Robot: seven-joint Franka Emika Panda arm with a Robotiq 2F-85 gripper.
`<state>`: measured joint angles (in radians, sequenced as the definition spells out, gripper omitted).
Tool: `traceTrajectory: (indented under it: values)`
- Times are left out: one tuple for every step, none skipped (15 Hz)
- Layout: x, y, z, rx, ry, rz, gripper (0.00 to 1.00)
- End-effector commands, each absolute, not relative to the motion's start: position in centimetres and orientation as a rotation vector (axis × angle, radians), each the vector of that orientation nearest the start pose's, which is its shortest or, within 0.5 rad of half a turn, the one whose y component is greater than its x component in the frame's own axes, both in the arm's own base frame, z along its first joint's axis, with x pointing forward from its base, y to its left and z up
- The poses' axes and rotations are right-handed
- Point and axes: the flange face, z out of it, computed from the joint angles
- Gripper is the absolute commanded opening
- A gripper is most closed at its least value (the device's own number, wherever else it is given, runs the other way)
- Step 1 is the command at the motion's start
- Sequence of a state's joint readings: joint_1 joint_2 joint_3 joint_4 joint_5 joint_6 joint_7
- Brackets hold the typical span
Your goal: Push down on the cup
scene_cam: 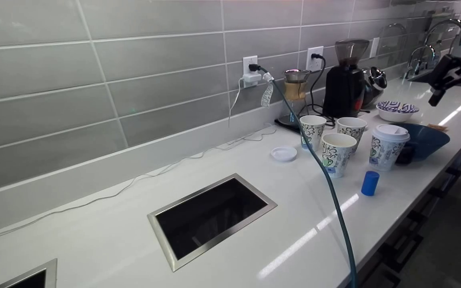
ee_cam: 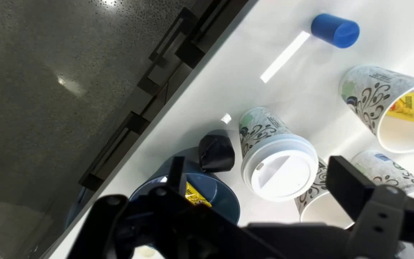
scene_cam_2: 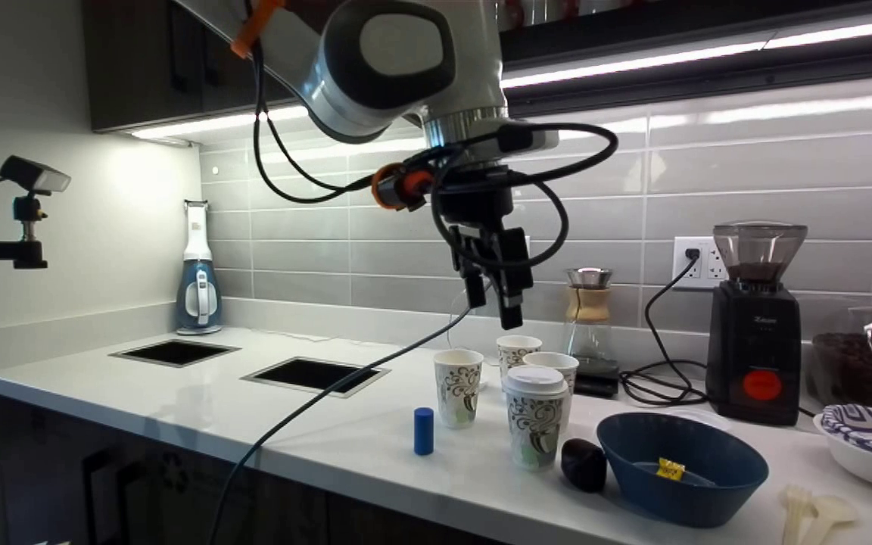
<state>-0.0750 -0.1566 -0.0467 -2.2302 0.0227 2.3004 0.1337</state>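
While empty, claw (ee_cam: 257,172) wide agape.

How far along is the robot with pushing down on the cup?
Done: the tall cup stands upright with its lid on top. In hand: nothing; the open fingers hold only air. Left: the pushing, it seems, since they hang higher, not touching the cup.

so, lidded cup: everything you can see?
The lidded cup looks like paper: white, tapered, dark scroll print, green near the base. Its white, plastic-looking lid has a small oval hole and hides the inside; how firmly it's seated is unclear. The cup stands upright on the counter, apart from the gripper and black object.
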Motion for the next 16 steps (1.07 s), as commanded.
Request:
traceTrajectory:
  values:
    - [55.9, -5.0, 45.6, -3.062, 0.438, -0.354, 1.0]
    - [56.8, -4.7, 45.1, -3.065, 0.431, -0.346, 1.0]
    - [57.6, -4.6, 44.8, -3.068, 0.417, -0.349, 1.0]
    - [58.5, -4.6, 44.2, -3.064, 0.416, -0.351, 1.0]
    - [59.2, -4.5, 43.8, -3.057, 0.417, -0.357, 1.0]
    - [59.9, -4.3, 43.1, -3.056, 0.421, -0.351, 1.0]
    - [60.5, -4.2, 42.6, -3.056, 0.436, -0.342, 1.0]
    - [60.9, -4.0, 42.1, -3.055, 0.449, -0.335, 1.0]
    - [61.4, -3.6, 41.5, -3.051, 0.455, -0.338, 1.0]
    - [61.7, -3.3, 41.0, -3.049, 0.454, -0.324, 1.0]
    - [61.9, -2.9, 40.5, -3.052, 0.458, -0.311, 1.0]
    - [62.0, -2.7, 40.0, -3.052, 0.456, -0.283, 1.0]
    - [60.9, -3.5, 40.4, -3.071, 0.428, -0.291, 1.0]
    - [61.2, -3.1, 40.0, -3.072, 0.426, -0.282, 1.0]
    - [61.4, -2.9, 39.7, -3.072, 0.425, -0.276, 1.0]
    - [61.5, -2.9, 39.6, -3.072, 0.425, -0.275, 1.0]
